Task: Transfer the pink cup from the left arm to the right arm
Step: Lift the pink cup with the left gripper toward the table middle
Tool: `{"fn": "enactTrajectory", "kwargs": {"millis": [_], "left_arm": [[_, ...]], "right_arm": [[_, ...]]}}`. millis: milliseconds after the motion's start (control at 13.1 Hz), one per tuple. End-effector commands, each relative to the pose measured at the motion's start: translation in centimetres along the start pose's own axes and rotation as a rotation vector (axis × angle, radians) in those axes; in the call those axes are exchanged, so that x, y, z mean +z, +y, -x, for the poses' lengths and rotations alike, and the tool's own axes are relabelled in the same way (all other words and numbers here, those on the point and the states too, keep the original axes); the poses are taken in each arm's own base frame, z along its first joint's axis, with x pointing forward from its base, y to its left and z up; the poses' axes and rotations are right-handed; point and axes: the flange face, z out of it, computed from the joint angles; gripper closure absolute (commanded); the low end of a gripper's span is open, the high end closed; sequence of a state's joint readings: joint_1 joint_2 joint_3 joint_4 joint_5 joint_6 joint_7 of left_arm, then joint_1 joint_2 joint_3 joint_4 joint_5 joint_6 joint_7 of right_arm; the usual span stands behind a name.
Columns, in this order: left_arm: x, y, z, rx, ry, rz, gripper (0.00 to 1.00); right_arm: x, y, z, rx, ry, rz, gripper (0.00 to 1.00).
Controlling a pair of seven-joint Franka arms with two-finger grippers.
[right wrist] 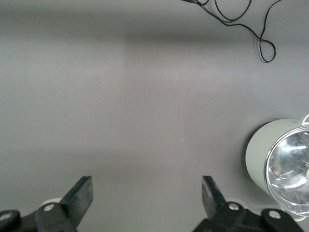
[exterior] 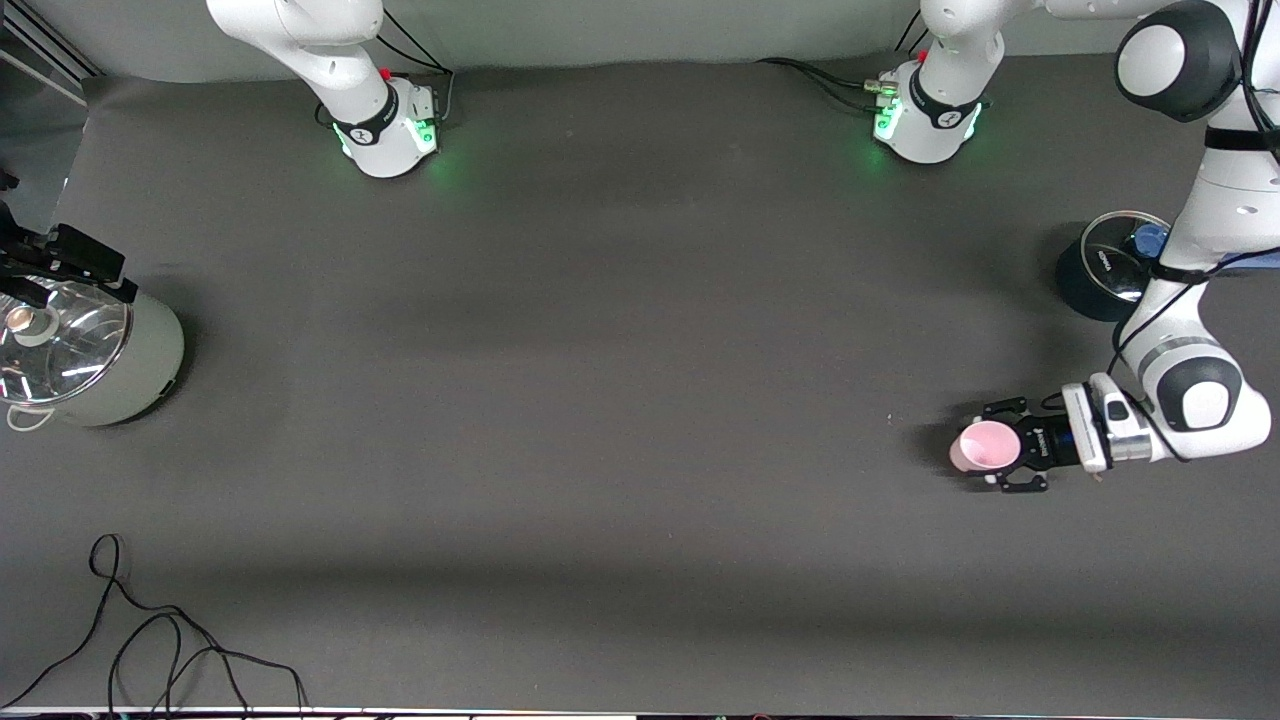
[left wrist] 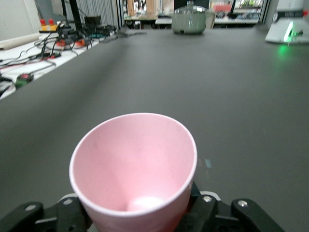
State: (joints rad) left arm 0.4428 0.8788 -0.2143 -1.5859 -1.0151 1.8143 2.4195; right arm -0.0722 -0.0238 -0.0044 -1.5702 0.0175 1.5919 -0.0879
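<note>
The pink cup point(exterior: 980, 447) is a small pale pink tapered cup held in my left gripper point(exterior: 1000, 446), low over the table near the left arm's end. The gripper is shut on its lower body, and its mouth faces up. In the left wrist view the cup point(left wrist: 135, 169) fills the foreground between the black fingers point(left wrist: 207, 212). My right gripper point(exterior: 50, 268) hangs over the grey-green pot at the right arm's end. In the right wrist view it point(right wrist: 147, 193) is open and empty above bare table.
The grey-green pot point(exterior: 125, 370) with a glass lid point(exterior: 55, 340) stands at the right arm's end; it shows in the left wrist view point(left wrist: 190, 21) and the right wrist view point(right wrist: 263, 154). A dark blue pot point(exterior: 1090, 275) stands by the left arm. A black cable point(exterior: 150, 640) lies near the front edge.
</note>
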Motion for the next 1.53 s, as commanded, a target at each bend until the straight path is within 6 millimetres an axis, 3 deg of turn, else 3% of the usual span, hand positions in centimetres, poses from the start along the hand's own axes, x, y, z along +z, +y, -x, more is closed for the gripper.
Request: {"fn": "enactTrajectory", "kwargs": {"millis": [0,229,382,535,764,1069,1375,1451], "left_arm": [[4.6,-2.1,-4.6,-0.046,0.054,0.030,1.00],[10.4,-5.6,-11.4,-0.076,0.032,-0.011,1.00],[15.6,-6.5,-15.6,-0.139,0.024,-0.060,1.00],[18.9,-7.4,-20.0,-0.208,0.018,-0.140,1.00],[23.0,-7.6,-25.2,-0.262,0.032,-0.189,1.00],[27.1,-7.7,-35.9,-0.414,0.112,-0.321,1.00],[31.6,-5.4,-46.7,-0.479,0.178,-0.378,1.00],[32.6,-4.6,-48.5,-0.474,0.155,-0.380,1.00]], "right_arm": [[-0.6,-0.4,0.0,-0.013,0.006,-0.007,0.00],[-0.7,-0.3,0.0,-0.012,0.007,-0.007,0.00],[-0.6,-0.2,0.0,-0.010,0.006,-0.007,0.00],[-0.8,-0.4,-0.1,-0.013,0.009,-0.007,0.00],[-1.0,-0.3,-0.3,-0.015,0.015,-0.007,0.00],[-1.3,-0.6,-0.5,-0.018,0.023,-0.008,0.00],[-1.4,-0.7,-0.5,-0.022,0.028,-0.028,0.00],[-1.4,-0.9,-0.5,-0.022,0.027,-0.028,0.00]]}}
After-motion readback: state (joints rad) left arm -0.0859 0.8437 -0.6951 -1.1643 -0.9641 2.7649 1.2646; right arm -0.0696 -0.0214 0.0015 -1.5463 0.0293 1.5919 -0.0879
